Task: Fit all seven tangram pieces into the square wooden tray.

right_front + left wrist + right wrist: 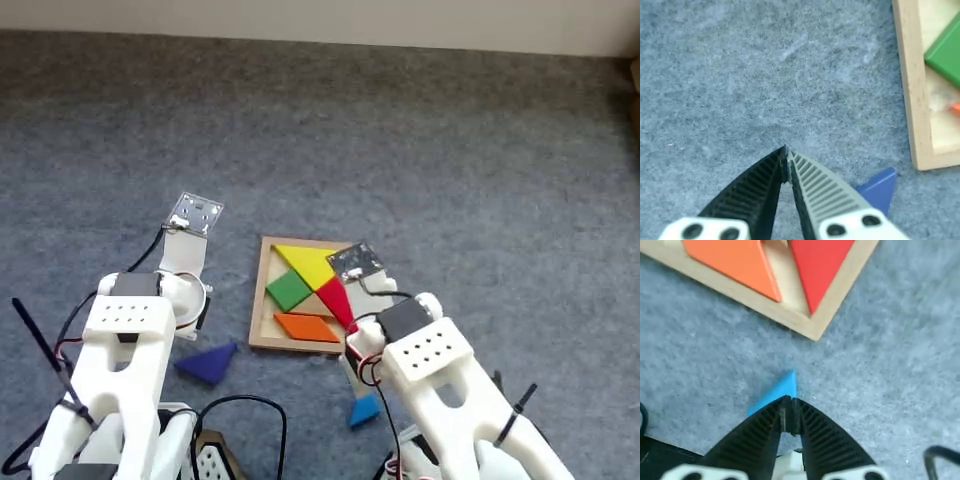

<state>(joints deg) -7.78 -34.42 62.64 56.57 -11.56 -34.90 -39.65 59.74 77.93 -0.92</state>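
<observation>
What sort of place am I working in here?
Probably a small robot test bench rather than a home or factory: a grey felt-like mat covers the surface, a pale wall runs behind it, and a wooden tray lies on it.

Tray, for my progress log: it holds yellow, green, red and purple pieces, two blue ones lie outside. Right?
No: the fourth piece in the tray is the orange piece, not purple, per the high view. The yellow piece, green piece and red piece are inside; the dark blue piece and light blue piece lie outside.
</observation>
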